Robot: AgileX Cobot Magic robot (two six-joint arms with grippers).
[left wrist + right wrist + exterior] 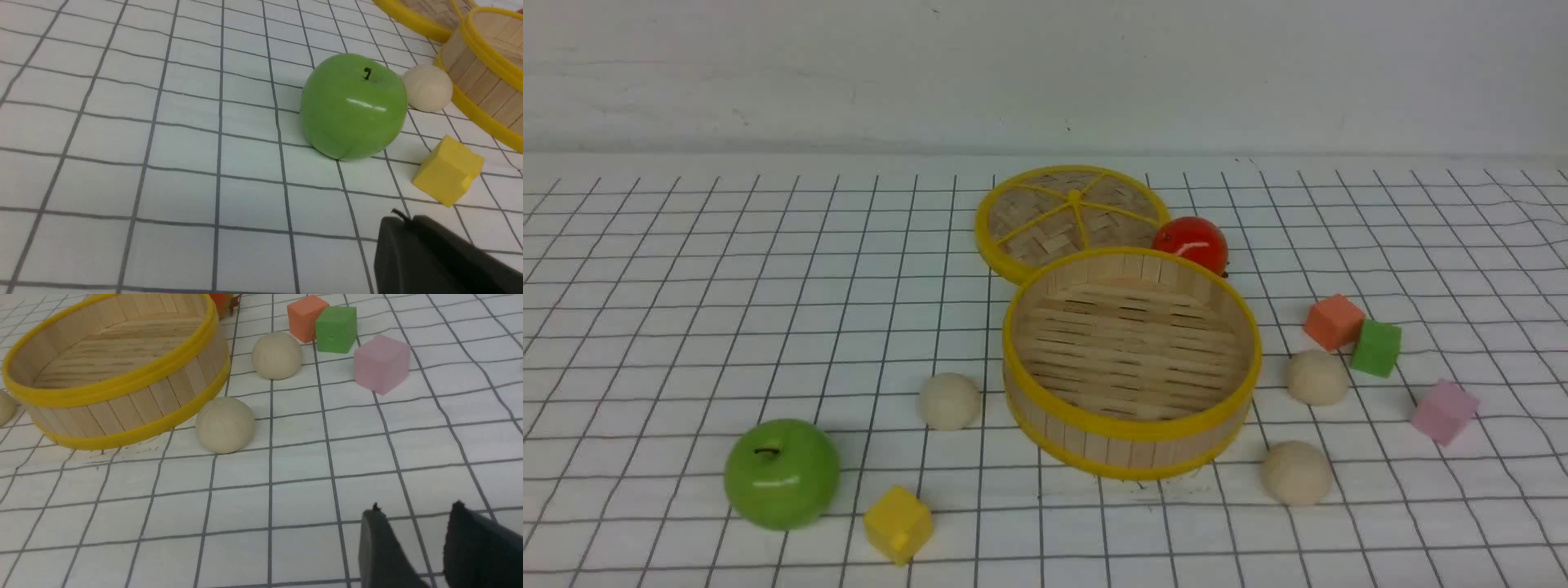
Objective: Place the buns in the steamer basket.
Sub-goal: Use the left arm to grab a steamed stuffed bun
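The steamer basket [1131, 429] stands empty in the middle of the gridded table, also seen as the basket [122, 400] and the basket [482, 69]. Three cream buns lie around it: one bun [949, 400] to its left, which is the bun [427, 87] behind the apple, one bun [1316, 377] to its right, and one bun [1296, 472] at its front right. The right wrist view shows the near bun [225, 424] and the far bun [276, 355]. My left gripper [402, 222] is shut and empty, short of the apple. My right gripper [416, 514] is open and empty, well short of the buns.
A green apple [782, 472] and a yellow block [898, 523] lie front left. The woven lid [1072, 214] and a red tomato [1191, 242] sit behind the basket. Orange [1333, 321], green [1376, 347] and pink [1443, 411] blocks lie right of it.
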